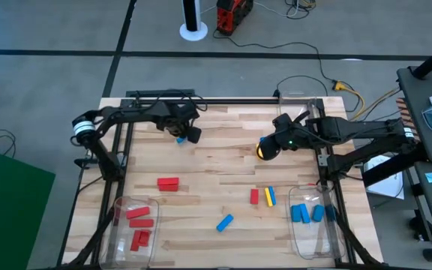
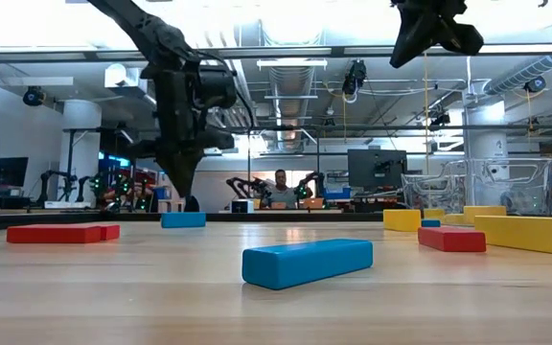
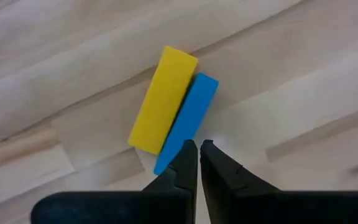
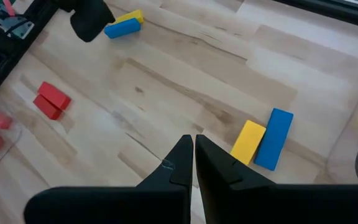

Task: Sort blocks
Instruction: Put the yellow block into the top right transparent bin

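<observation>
Far side of the table, about 11 o'clock from its middle: the left gripper [image 3: 197, 144] hangs low over the wood, fingers pressed together with nothing between them.
Blocks under it: a yellow block [image 3: 163, 99] and a blue block [image 3: 186, 121] lie flat, long sides touching; the closed tips sit over one end of the blue one.
Right gripper [image 4: 193, 138]: at about 1 o'clock from the middle, raised well above the table in the low view, fingers shut on nothing.
Blocks near it: a second yellow block [image 4: 248, 142] and a second blue block [image 4: 274, 139] lie side by side, touching, just beside the tips.
Loose red pair [image 1: 168, 184]: two red blocks together at about 8 o'clock.
Loose trio: a red block [image 1: 254, 196] just beside a yellow one [image 1: 270, 196], which has a blue sliver against it, at about 4 o'clock.
Lone blue block [image 1: 224, 223]: at 6 o'clock, lying at a slant, apart from the rest.
Left clear bin [image 1: 118, 206]: near corner at 7 o'clock, red blocks [image 1: 138, 214] inside.
Right clear bin [image 1: 310, 240]: near corner at 5 o'clock, blue blocks [image 1: 300, 214] inside.
</observation>
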You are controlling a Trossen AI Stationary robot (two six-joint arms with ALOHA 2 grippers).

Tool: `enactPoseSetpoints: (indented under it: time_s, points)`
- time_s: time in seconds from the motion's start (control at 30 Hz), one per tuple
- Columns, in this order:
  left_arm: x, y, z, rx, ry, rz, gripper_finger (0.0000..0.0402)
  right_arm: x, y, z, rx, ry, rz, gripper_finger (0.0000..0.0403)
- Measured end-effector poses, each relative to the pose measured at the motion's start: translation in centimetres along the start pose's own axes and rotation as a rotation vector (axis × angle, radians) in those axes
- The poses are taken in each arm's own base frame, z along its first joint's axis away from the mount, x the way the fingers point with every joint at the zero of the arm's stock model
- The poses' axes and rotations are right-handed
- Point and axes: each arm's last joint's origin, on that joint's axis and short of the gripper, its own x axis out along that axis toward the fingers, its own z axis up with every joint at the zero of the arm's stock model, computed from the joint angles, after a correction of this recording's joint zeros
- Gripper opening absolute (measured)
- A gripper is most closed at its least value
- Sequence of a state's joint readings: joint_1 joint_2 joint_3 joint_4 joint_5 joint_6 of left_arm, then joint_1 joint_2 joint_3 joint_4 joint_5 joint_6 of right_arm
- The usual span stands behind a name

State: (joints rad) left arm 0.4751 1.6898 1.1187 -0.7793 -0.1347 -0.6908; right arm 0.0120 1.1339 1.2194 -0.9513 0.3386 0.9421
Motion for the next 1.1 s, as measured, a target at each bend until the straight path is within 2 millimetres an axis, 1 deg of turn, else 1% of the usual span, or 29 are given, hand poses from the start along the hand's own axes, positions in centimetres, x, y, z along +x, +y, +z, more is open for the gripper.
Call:
enactPoseSetpoints:
  time_s: [0.1, 0.37, 0.47, 0.67, 0.77, 0.97, 1.1]
  points:
    - [0.4, 0.0, 0.0, 0.005, -0.013, 0.037, 0.0000, 0.0, 0.0, 0.0, 0.000, 0.000, 0.000, 0.0009]
    - [0.5, 0.4, 0.3, 0.016, -0.086, 0.130, 0.0000, 0.0, 0.0, 0.0, 0.000, 0.000, -0.001, 0.0009]
    - [0.8, 0.4, 0.3, 0.021, -0.074, 0.138, 0.0000, 0.0, 0.0, 0.0, 0.000, -0.001, -0.001, 0.0009]
    - [2.6, 0.0, 0.0, 0.036, 0.021, 0.115, 0.0000, 0.0, 0.0, 0.0, -0.001, -0.001, -0.001, 0.0009]
    - [2.9, -0.1, 0.0, 0.041, 0.031, 0.122, 0.0000, 0.0, 0.0, 0.0, -0.001, -0.001, -0.001, 0.0009]
    - [2.4, -0.3, -0.1, 0.037, 0.074, 0.045, 0.0000, 0.0, 0.0, 0.0, -0.001, -0.001, -0.002, 0.0009]
    - [1.7, -0.8, 0.4, 0.043, 0.080, -0.003, 0.0000, 0.0, 0.0, 0.0, -0.004, -0.001, -0.002, 0.0009]
